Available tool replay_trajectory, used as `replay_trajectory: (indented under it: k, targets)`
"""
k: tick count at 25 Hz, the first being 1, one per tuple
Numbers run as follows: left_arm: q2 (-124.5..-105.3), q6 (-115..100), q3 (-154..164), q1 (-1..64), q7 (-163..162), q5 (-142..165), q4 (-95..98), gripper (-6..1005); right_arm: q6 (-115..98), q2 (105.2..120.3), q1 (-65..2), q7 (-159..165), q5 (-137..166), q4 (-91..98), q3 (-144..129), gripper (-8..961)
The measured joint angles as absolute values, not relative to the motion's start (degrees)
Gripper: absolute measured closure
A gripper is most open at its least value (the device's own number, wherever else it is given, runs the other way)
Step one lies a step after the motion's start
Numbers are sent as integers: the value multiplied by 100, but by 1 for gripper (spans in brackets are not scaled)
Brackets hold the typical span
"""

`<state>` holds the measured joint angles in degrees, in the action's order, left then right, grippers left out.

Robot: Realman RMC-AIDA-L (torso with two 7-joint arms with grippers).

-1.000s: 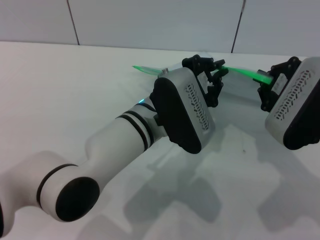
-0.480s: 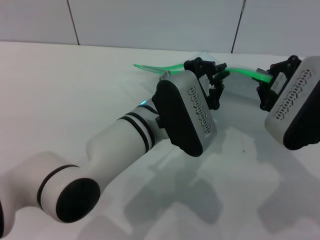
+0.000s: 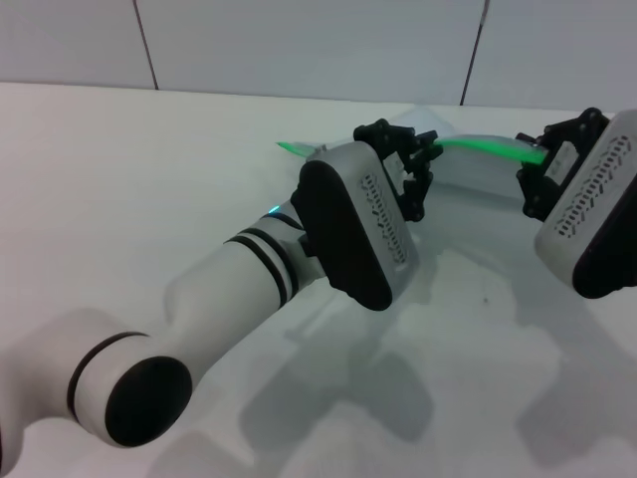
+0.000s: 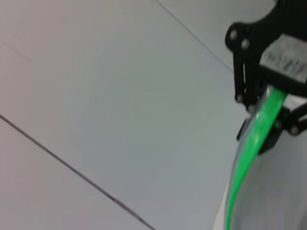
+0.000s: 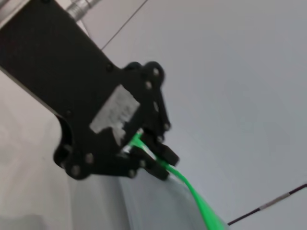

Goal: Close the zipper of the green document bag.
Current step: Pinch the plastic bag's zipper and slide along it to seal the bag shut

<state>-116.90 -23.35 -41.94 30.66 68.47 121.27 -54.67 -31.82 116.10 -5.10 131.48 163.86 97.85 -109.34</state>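
The green document bag (image 3: 480,177) is a pale translucent pouch held off the white table (image 3: 149,169) between both arms. Its zipper (image 3: 488,145) is a bright green strip along the upper edge, and one end of it pokes out at the left. My left gripper (image 3: 420,157) is shut on the zipper partway along; the slider is hidden. My right gripper (image 3: 534,167) is shut on the bag's right end at the green edge. The left wrist view shows the right gripper (image 4: 274,103) pinching the zipper (image 4: 249,148). The right wrist view shows the left gripper (image 5: 144,147) clamped on the zipper (image 5: 196,201).
The left arm's white forearm (image 3: 229,289) crosses the table from the near left. The right arm's white housing (image 3: 597,209) stands at the right edge. A wall with dark seams (image 3: 299,40) runs behind the table.
My left gripper has slid leftward along the green strip, away from the right gripper. The strip's free left end now shows shorter. The right gripper has barely moved.
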Motion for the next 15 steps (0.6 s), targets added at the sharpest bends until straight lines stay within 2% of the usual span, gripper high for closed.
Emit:
replay_trajectory:
  k: [15]
  targets:
    - [-11678,-2429,-4238,2995,6857,11749,-5043,916,-3182,11619,-304,13139,16392,9933,-10625,758]
